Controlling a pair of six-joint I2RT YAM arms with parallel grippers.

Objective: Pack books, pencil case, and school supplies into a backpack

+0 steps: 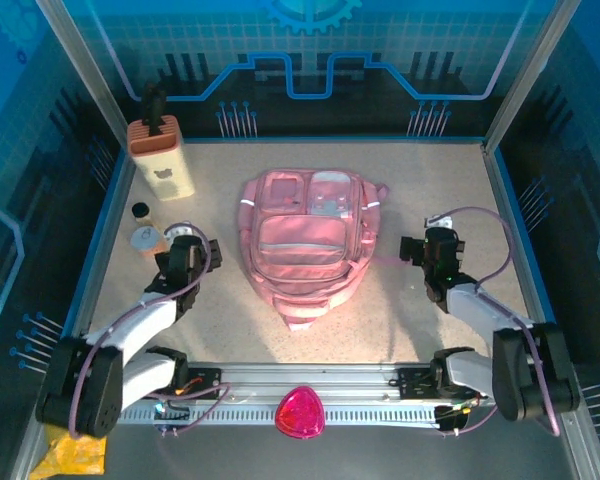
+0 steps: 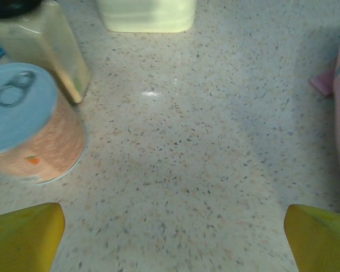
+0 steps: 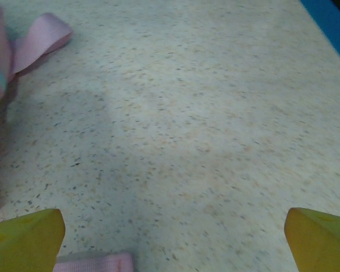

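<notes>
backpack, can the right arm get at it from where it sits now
Probably yes. The right pincer stands open just beside the backpack, with only bare table between them and a pink strap already close ahead.

Tall beige box point(image 1: 163, 160), dark-capped jar point(image 1: 140, 212) and blue-lidded can point(image 2: 28, 122) together at far left.

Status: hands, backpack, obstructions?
Left hand open, empty. Right hand open, empty. Backpack flat, mid-table, between them. Can and beige box near left hand.
</notes>
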